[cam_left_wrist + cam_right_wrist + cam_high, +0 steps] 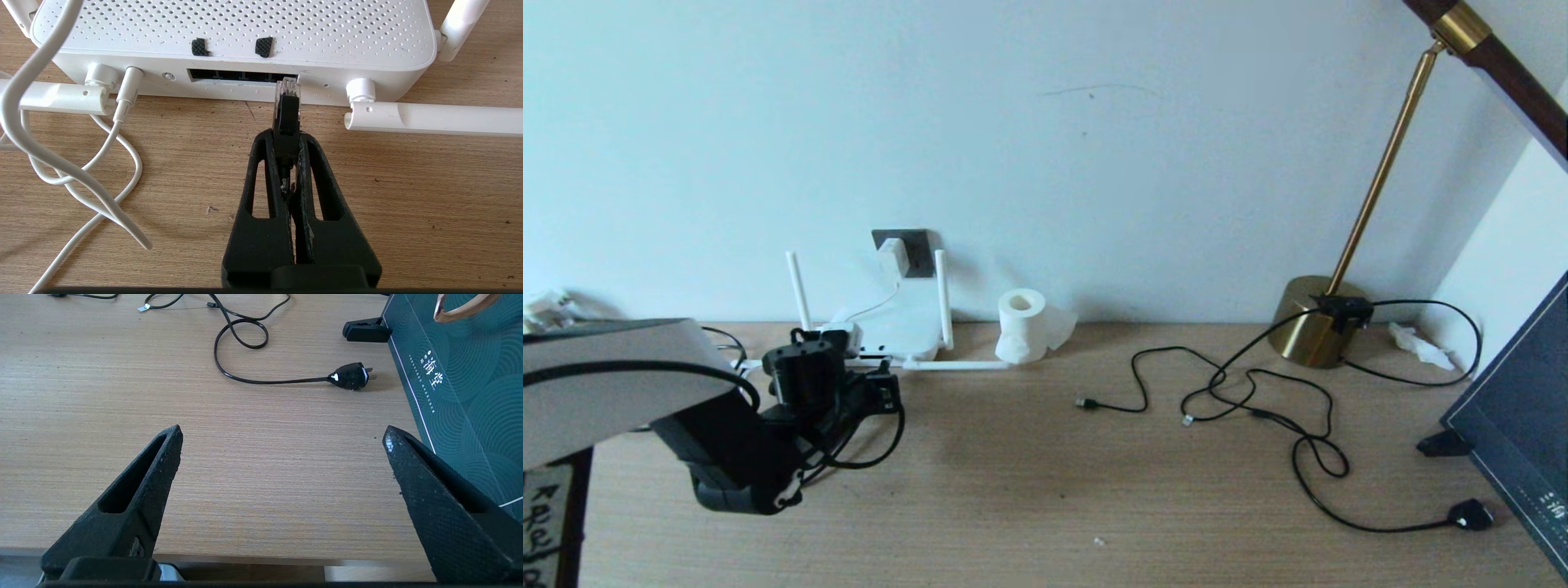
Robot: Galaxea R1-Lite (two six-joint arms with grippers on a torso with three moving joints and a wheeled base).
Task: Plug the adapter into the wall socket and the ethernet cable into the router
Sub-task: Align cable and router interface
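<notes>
Your left gripper (287, 134) clamps the thick black ethernet cable (287, 112) behind its clear plug, tip facing the flat white router (233, 36) ports (not seated). Your right gripper (282, 437) hangs released, parked.

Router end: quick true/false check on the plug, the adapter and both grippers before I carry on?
1. The left gripper is shut on the ethernet cable. True.
2. Its plug is fully seated in the router. False: the tip is only at the port row's edge.
3. The adapter sits in the wall socket. True.
4. The right gripper holds a plug. False: it is open, over bare desk.
</notes>
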